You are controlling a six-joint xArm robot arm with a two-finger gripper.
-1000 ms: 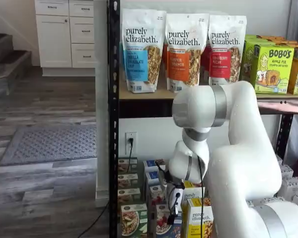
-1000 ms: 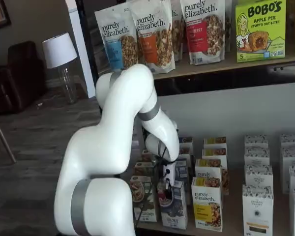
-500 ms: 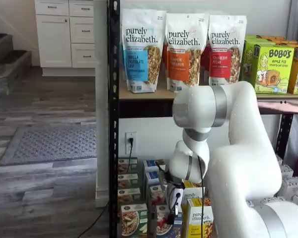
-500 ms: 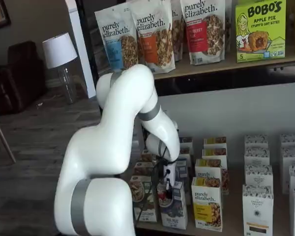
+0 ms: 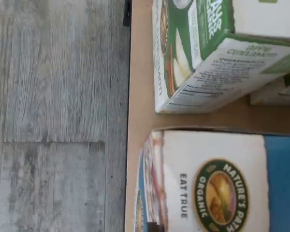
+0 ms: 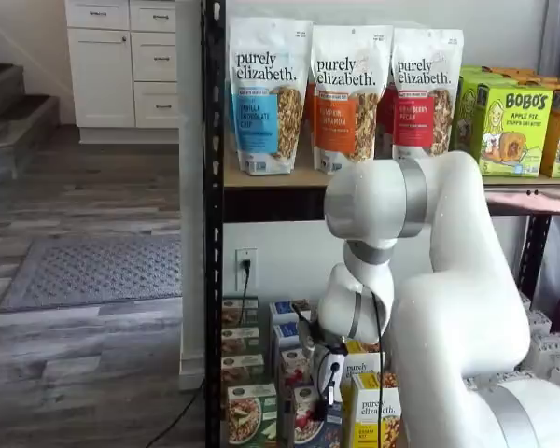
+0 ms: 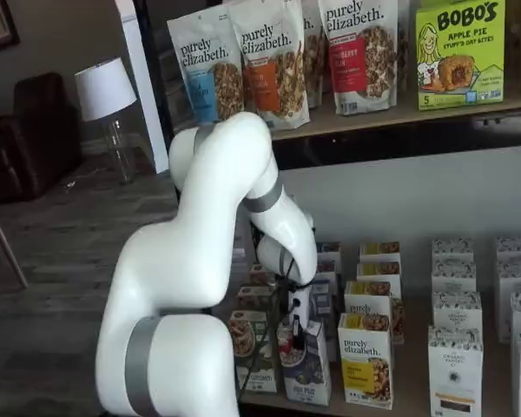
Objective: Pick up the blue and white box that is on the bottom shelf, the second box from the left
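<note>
The blue and white box (image 7: 311,373) stands upright at the front of the bottom shelf (image 7: 410,393), between a green-trimmed box (image 7: 252,347) and a yellow purely elizabeth box (image 7: 365,360). It also shows in a shelf view (image 6: 308,422). My gripper (image 7: 293,335) reaches down onto its top with the black fingers closed on it, one finger lying against its front face. It shows low in a shelf view (image 6: 317,392) too. In the wrist view the box's white and blue top (image 5: 217,183) is very close, beside the green-trimmed box (image 5: 208,58).
More small boxes stand in rows behind and to the right on the bottom shelf. White boxes (image 7: 456,365) stand further right. The black rack post (image 6: 213,233) is left of the arm. Granola bags (image 6: 266,93) fill the tan upper tier. The shelf's front edge (image 5: 130,121) meets the wood floor.
The gripper and the blue and white box have stayed in place. The rest of the arm has hardly moved.
</note>
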